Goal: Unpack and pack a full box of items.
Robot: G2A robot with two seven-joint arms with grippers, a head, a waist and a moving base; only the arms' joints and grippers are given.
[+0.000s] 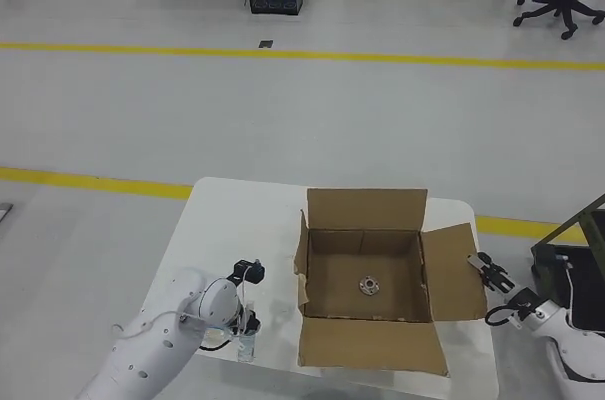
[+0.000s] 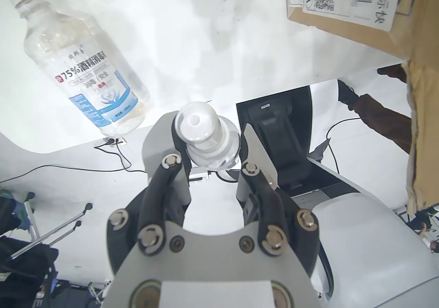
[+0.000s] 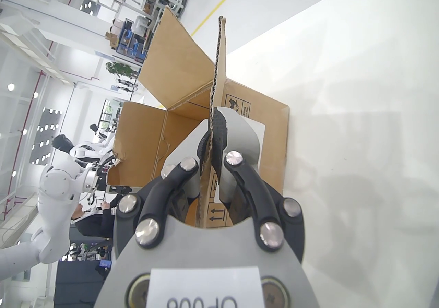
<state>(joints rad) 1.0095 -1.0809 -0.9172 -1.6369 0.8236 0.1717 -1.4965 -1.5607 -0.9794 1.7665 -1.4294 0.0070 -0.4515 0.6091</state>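
Two bottles: the held bottle (image 2: 197, 122) is upright, cap up, at the near edge of the counter (image 1: 232, 215). The lying bottle (image 2: 82, 62) rests flat just beside it.
Left hand (image 2: 209, 139): pressed in on the held bottle, one finger on each side of its shoulder below the cap.
Lying bottle, axis: its long axis runs across the counter, base at the near edge and cap pointing inward.
Box (image 1: 367, 345): to the robot's right of the left hand, mouth up, all four flaps folded outward. Its left wall stands between the held bottle and the cavity.
Round part (image 1: 368, 286): a small ring-shaped piece, flat near the middle of the box floor.
Right hand (image 3: 213, 138): pinching the right-side flap (image 3: 219, 59) edge-on, with the cardboard between its fingers.
Governing relation: the left arm is the nearer one to both bottles. Packing would probably require lifting the held bottle over the left wall, then carrying it rightward.
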